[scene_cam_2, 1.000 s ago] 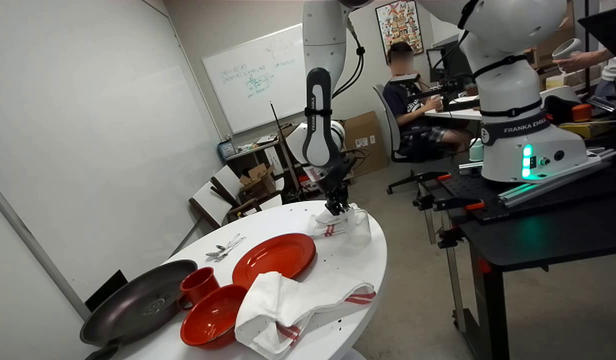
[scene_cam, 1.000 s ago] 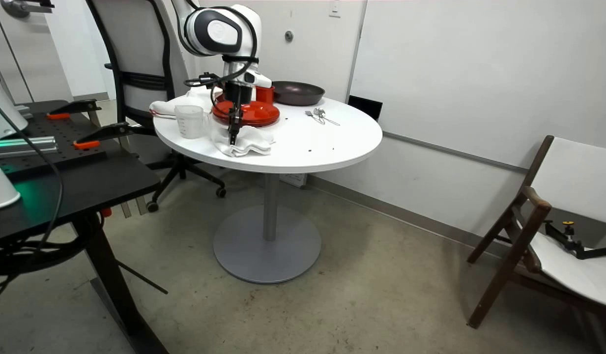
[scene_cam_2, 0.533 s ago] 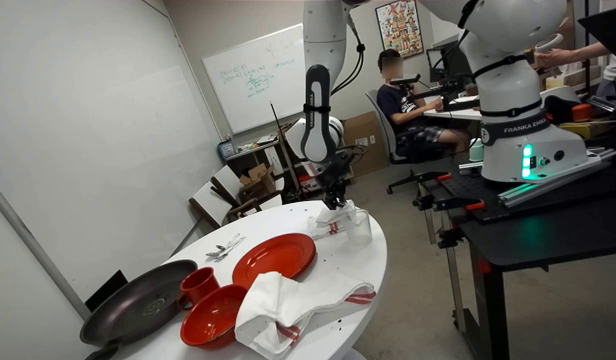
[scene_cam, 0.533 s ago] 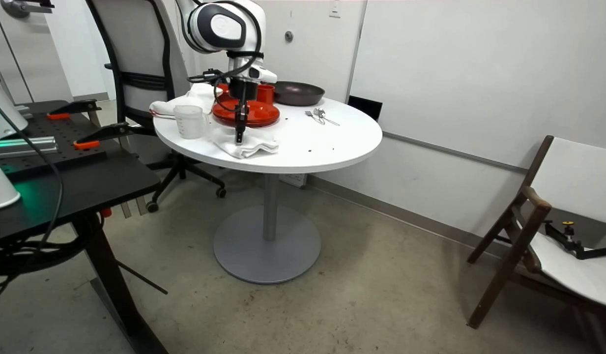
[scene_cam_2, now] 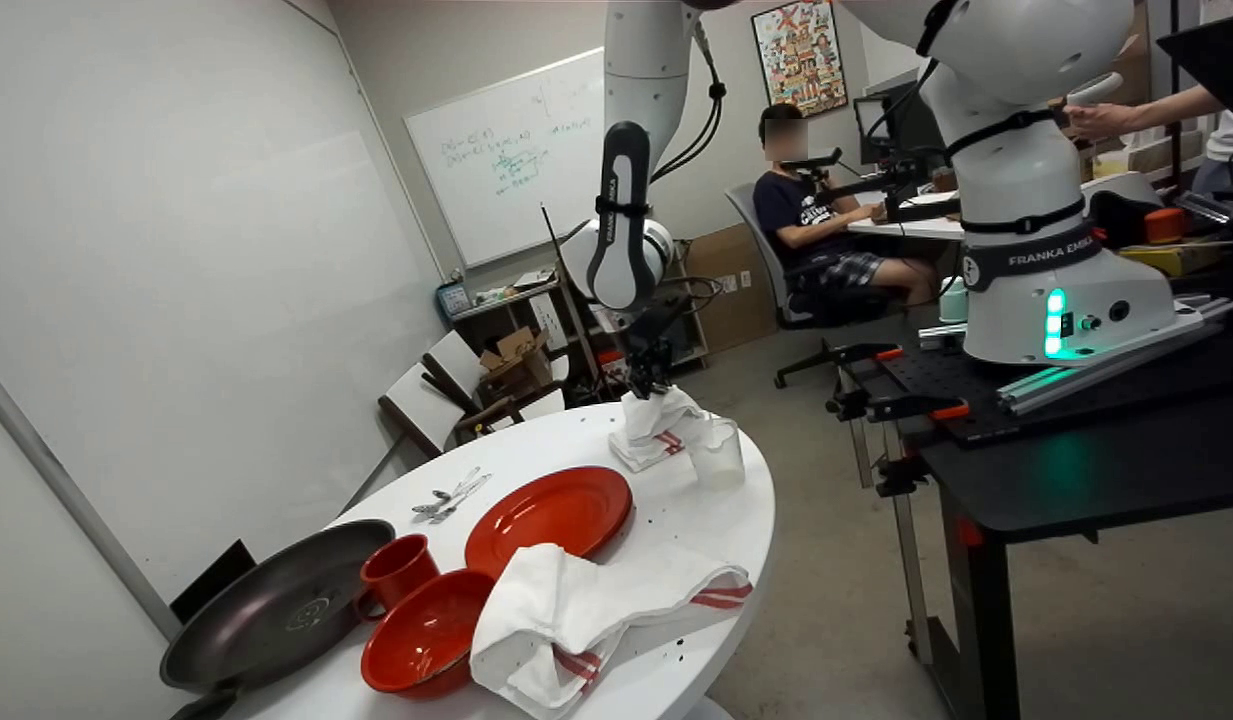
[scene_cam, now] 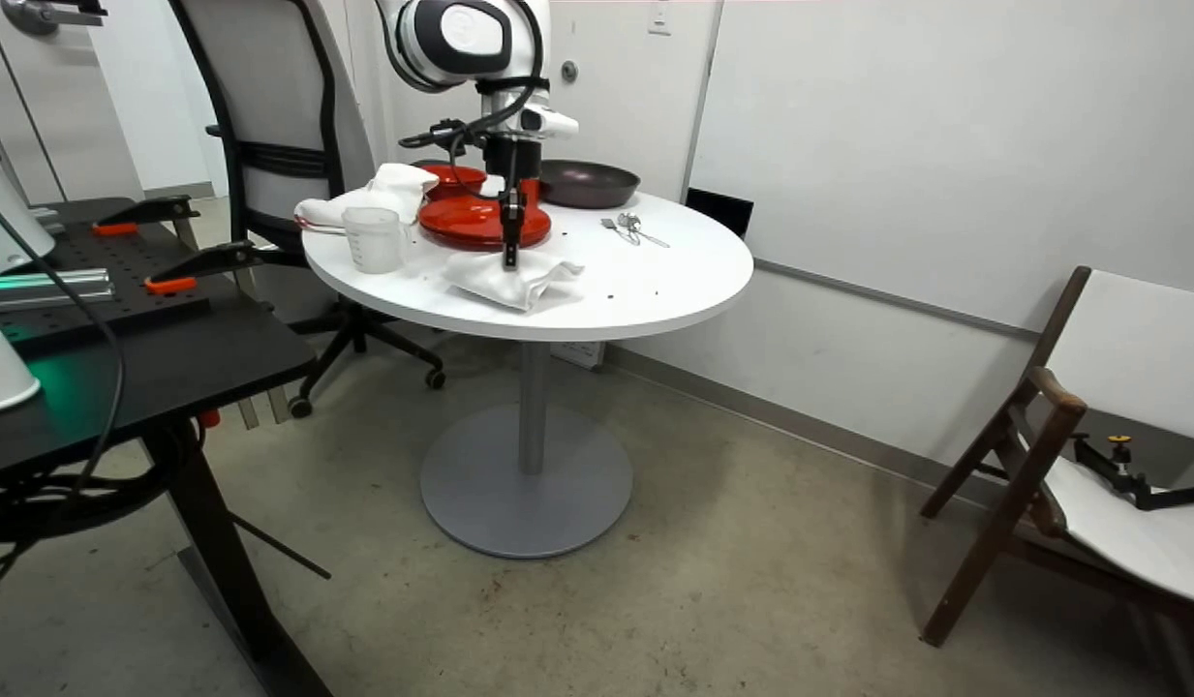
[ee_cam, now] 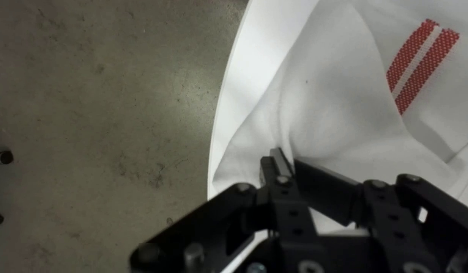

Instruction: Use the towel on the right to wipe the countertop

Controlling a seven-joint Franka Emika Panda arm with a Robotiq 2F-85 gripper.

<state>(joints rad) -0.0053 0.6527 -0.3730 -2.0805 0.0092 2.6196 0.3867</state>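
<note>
A white towel with red stripes (ee_cam: 332,106) lies bunched on the round white table (scene_cam: 655,290), near the table's edge. It shows in both exterior views (scene_cam: 515,282) (scene_cam_2: 648,430). My gripper (ee_cam: 290,161) points down and is shut on a fold of this towel. The pinched part is raised into a peak and the rest drapes onto the tabletop. The gripper also shows in both exterior views (scene_cam: 510,263) (scene_cam_2: 648,390). Small dark crumbs (scene_cam: 611,296) lie on the tabletop beside the towel.
A clear measuring cup (scene_cam_2: 716,460) stands close to the held towel. Red plates (scene_cam_2: 551,510), a red bowl (scene_cam_2: 426,640), a red mug (scene_cam_2: 401,575), a dark pan (scene_cam_2: 286,610), cutlery (scene_cam_2: 454,500) and a second striped towel (scene_cam_2: 596,600) are on the table.
My gripper has moved away from the measuring cup and slightly up, dragging the towel along the table. The pinched part is now higher. The dishes, cup and second towel have not moved.
</note>
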